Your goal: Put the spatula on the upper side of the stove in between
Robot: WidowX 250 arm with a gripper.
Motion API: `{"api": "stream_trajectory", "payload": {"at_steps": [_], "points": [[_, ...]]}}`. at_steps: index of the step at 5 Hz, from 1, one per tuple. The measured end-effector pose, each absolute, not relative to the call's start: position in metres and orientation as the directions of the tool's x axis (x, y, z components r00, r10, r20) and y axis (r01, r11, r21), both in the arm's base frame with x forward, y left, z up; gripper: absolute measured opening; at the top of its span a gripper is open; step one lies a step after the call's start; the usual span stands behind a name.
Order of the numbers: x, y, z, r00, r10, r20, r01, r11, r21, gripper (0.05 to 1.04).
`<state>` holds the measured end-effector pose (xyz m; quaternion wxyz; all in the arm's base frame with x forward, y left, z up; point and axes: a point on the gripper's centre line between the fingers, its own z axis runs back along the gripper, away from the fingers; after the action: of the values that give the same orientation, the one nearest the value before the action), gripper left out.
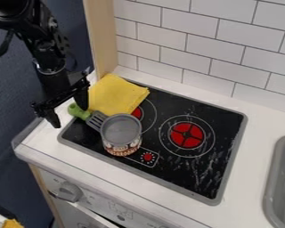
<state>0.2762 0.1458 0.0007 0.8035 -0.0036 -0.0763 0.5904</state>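
I hang at the left of the camera view, my black two-finger gripper [69, 116] low over the white countertop [45, 139] beside the stove. My two fingers are spread wide apart, and I have hold of nothing. One fingertip is over the counter's outer part; the other is close to the end of the spatula's handle. I cannot tell whether that finger touches it.

The toy spatula, with a green handle [77, 111] and a dark grey slotted head [96, 120], lies at the left edge of the black cooktop with its grey rim [231, 158]. Its handle end points toward me, and its head points inward over the cooktop, between a folded yellow cloth [112, 94] and an upright can with a grey inside and a printed label [122, 143]. The can hides the head's far tip.

The cloth lies across the cooktop's upper left corner, partly on the counter, and covers some of one red burner [137, 113]. The other red burner [187, 135], ringed by thin circles, is right of the can. A small red control mark [148, 156] sits near the front rim. Farther right is a grey sink [277, 178]; white wall tiles [216, 49] rise behind the counter.
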Motion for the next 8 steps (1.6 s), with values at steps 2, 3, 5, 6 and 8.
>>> {"api": "stream_trajectory", "payload": {"at_steps": [2, 3, 5, 6, 8], "points": [[0.281, 0.152, -0.010, 0.271, 0.956, 0.113, -0.957, 0.280, -0.077, 0.955], [0.277, 0.152, -0.020, 0.244, 0.965, 0.095, -0.968, 0.248, -0.040, 0.770], [0.280, 0.158, -0.021, 0.229, 0.966, 0.118, -0.972, 0.233, -0.020, 0.412], [0.279, 0.159, -0.021, 0.227, 0.967, 0.118, -0.973, 0.231, -0.018, 0.411], [0.266, 0.165, -0.002, 0.352, 0.935, 0.050, -0.936, 0.351, 0.032, 0.411]]}}
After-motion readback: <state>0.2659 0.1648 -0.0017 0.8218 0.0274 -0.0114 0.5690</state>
